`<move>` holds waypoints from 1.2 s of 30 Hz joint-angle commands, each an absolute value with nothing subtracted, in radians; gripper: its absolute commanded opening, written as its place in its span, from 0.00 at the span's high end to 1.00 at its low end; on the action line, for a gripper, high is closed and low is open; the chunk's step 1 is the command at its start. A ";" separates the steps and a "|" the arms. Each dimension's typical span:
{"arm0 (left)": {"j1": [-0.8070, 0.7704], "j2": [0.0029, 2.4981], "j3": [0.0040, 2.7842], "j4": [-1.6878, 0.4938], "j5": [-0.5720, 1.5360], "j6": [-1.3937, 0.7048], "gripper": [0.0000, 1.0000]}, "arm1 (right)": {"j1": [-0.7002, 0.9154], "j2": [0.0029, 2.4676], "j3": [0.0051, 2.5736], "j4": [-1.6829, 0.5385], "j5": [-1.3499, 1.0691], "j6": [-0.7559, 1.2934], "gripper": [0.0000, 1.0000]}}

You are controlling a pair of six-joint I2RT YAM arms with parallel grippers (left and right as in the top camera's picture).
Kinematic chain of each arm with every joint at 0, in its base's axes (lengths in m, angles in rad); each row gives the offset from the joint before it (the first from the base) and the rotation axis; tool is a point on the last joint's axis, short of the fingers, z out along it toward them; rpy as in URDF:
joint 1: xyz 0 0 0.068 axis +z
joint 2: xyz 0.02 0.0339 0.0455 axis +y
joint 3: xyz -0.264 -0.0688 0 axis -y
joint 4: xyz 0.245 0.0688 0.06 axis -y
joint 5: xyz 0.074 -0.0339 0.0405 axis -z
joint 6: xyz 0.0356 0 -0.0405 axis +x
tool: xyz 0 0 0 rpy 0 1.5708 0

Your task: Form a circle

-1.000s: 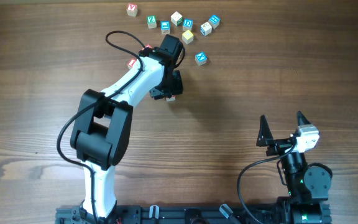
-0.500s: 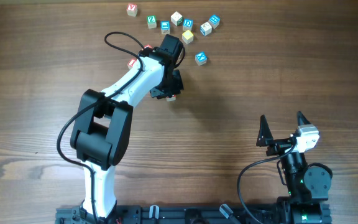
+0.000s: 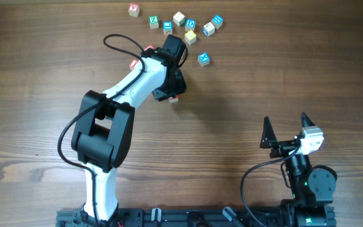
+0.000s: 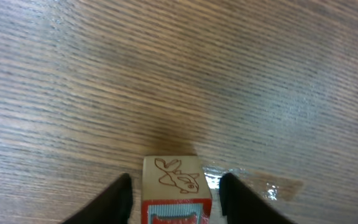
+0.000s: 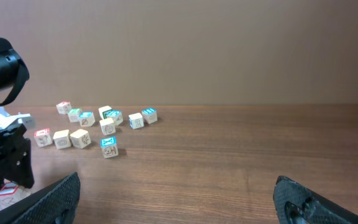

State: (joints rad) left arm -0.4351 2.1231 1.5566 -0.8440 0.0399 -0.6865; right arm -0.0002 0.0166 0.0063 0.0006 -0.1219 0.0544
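My left gripper (image 3: 173, 94) hangs low over the table, left of centre. A red-lettered cube (image 4: 173, 177) with a fish drawing stands on the wood between its fingers. A thin gap shows on each side of the cube, so the left gripper (image 4: 176, 186) is open around it. The circle is out of view. A short row of three cubes (image 5: 61, 139) lies beside the left arm, and the overhead shows only a red-lettered one (image 3: 134, 63) of them clearly. My right gripper (image 3: 288, 131) stands wide open and empty near the front right.
Several loose green-, blue- and red-lettered cubes (image 3: 179, 19) lie scattered along the far edge. A blue-lettered cube (image 3: 203, 59) sits alone to the right of the left gripper. The left arm's cable (image 3: 115, 41) loops out to the left.
Both arms stay nearly where they were. The left arm's cable loop has drifted a little left, and the cube under the left gripper shows slightly more red.
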 commanded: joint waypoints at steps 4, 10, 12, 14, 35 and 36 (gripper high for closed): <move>-0.439 2.108 1.548 -0.855 0.010 -0.690 0.67 | -0.004 0.017 0.005 0.006 -0.104 0.045 0.00; -0.439 2.108 1.548 -0.871 0.010 -0.690 0.63 | -0.004 0.017 0.005 0.006 -0.104 0.045 0.00; -0.439 2.108 1.548 -0.871 0.010 -0.690 0.59 | -0.004 0.017 0.005 0.006 -0.104 0.045 0.00; -0.439 2.108 1.548 -0.867 0.010 -0.690 0.49 | -0.004 0.017 0.005 0.006 -0.104 0.045 0.00; -0.237 2.093 1.900 -0.743 -0.026 -0.553 0.96 | -0.004 0.017 0.005 0.006 -0.104 0.045 0.00; -0.231 2.103 1.899 -0.723 -0.032 -0.552 0.96 | -0.004 0.017 0.005 0.006 -0.104 0.045 0.00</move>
State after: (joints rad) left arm -0.2546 2.0846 1.8954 -0.7708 0.0082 -0.5770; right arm -0.0002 0.0166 0.0063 0.0006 -0.1219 0.0544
